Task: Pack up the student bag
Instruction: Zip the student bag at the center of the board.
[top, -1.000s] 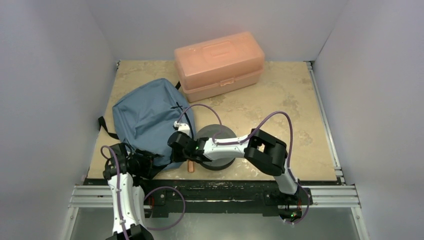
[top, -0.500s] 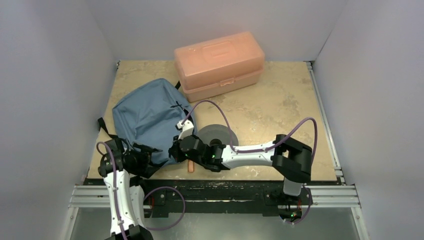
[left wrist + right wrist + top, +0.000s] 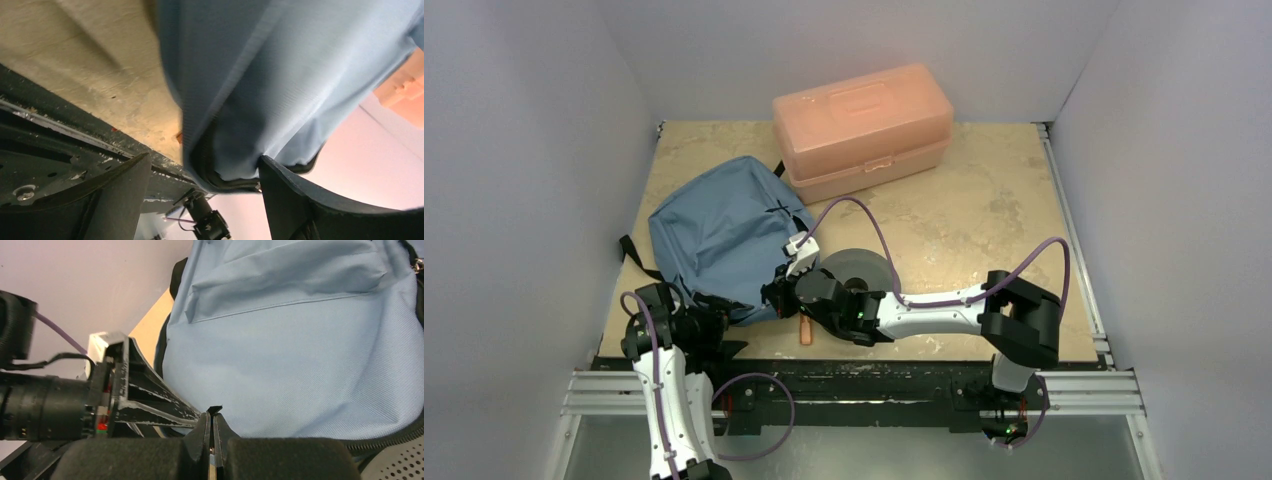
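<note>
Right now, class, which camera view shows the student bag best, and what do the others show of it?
Top external: only there is the student bag seen nearly whole. The left wrist view shows a blurred fabric edge; the right wrist view, a close stretch of its blue fabric.

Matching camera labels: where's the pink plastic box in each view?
Top external: pink box upper centre, just beyond the student bag.
Left wrist: pink sliver at the right edge, past the student bag's fabric.
Right wrist: not in it.
Shared landmark: the student bag, in all three views.
</note>
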